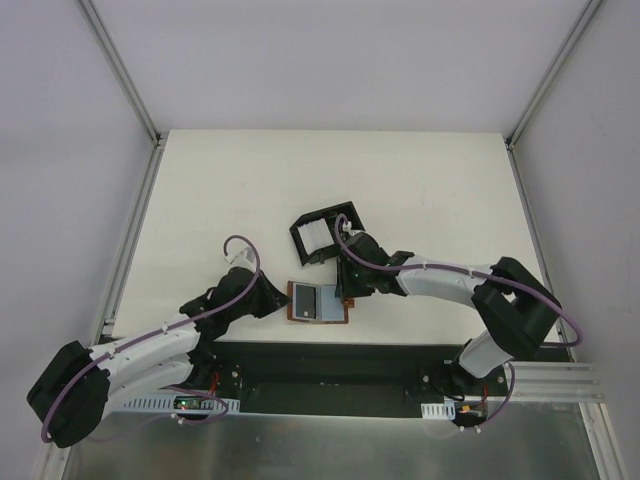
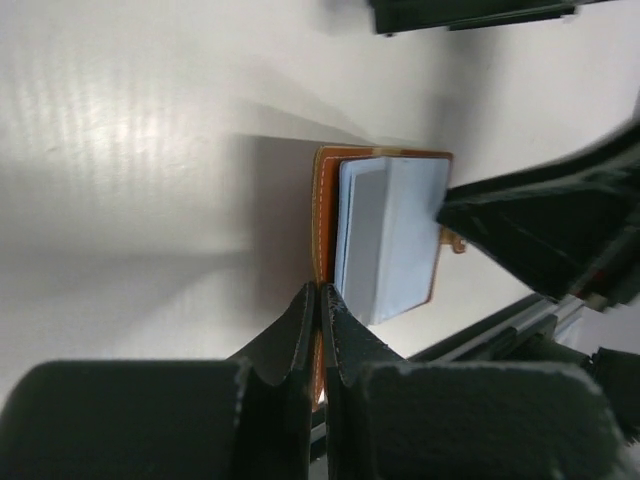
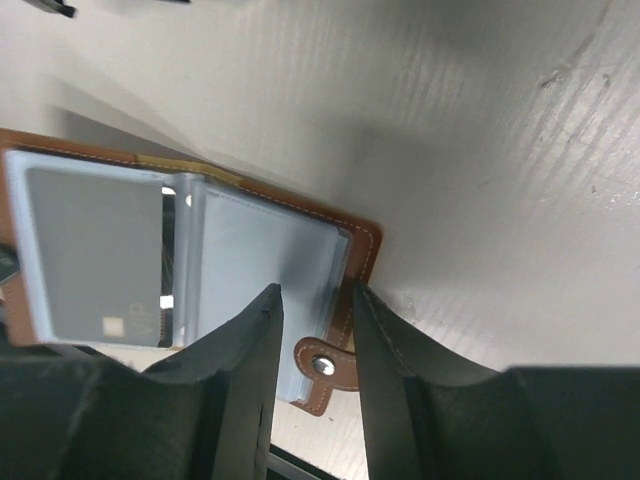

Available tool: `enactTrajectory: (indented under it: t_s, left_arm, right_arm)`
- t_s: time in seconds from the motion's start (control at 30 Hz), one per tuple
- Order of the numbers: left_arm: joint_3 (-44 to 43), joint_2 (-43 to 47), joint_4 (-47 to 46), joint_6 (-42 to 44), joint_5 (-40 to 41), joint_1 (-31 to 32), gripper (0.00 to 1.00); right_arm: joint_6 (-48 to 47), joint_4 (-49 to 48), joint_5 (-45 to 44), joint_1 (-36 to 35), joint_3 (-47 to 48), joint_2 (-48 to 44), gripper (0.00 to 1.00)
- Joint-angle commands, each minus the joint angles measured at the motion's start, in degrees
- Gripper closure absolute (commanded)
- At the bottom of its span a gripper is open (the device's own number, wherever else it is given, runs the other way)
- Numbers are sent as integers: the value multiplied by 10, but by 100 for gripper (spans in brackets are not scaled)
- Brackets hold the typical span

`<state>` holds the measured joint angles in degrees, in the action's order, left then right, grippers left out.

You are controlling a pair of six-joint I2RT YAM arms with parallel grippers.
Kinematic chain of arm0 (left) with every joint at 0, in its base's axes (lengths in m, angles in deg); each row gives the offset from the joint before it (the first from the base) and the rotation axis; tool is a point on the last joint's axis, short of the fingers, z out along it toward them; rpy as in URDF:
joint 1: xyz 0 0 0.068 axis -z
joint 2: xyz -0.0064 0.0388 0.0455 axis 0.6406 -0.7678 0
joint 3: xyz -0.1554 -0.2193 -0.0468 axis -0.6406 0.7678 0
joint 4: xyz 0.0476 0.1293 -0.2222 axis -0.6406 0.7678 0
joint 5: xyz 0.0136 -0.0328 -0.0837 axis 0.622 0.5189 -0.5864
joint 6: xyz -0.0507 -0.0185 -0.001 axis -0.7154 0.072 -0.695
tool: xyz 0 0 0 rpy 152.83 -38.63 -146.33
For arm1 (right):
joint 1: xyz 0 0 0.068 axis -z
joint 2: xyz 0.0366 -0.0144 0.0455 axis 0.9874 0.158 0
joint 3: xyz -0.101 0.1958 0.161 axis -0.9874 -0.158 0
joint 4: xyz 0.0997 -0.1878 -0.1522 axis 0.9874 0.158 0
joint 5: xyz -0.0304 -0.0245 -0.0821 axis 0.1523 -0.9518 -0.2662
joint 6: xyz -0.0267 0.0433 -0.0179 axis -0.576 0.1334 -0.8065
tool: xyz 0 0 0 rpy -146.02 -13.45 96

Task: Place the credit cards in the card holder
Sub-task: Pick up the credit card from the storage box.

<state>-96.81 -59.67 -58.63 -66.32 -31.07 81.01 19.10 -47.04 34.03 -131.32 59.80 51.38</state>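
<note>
The brown leather wallet lies open near the table's front edge, with pale blue-grey credit cards in it. My left gripper is shut on the wallet's left edge. My right gripper is open and straddles the wallet's right edge, with the top card and the snap tab between its fingers. A grey card shows on the wallet's other leaf. The black card holder stands just behind the wallet with white cards in it.
The black base rail runs just in front of the wallet. The table's metal frame borders both sides. In the left wrist view the right gripper's dark body sits at the cards' right side.
</note>
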Motion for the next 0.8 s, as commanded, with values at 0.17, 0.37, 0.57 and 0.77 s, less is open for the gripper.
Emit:
enactTrajectory:
  t_s: [0.17, 0.37, 0.57, 0.77]
  left_arm:
    - [-117, -31, -10, 91, -115, 11, 100]
    - [-148, -135, -24, 74, -113, 49, 100]
    - [-37, -37, 22, -19, 30, 47, 100]
    - [28, 34, 50, -65, 85, 47, 100]
  right_arm:
    - [28, -39, 40, 4, -13, 37, 66]
    - [31, -42, 12, 12, -32, 4, 66]
    - [17, -9, -44, 30, -45, -86, 62]
    - [31, -37, 20, 26, -48, -106, 62]
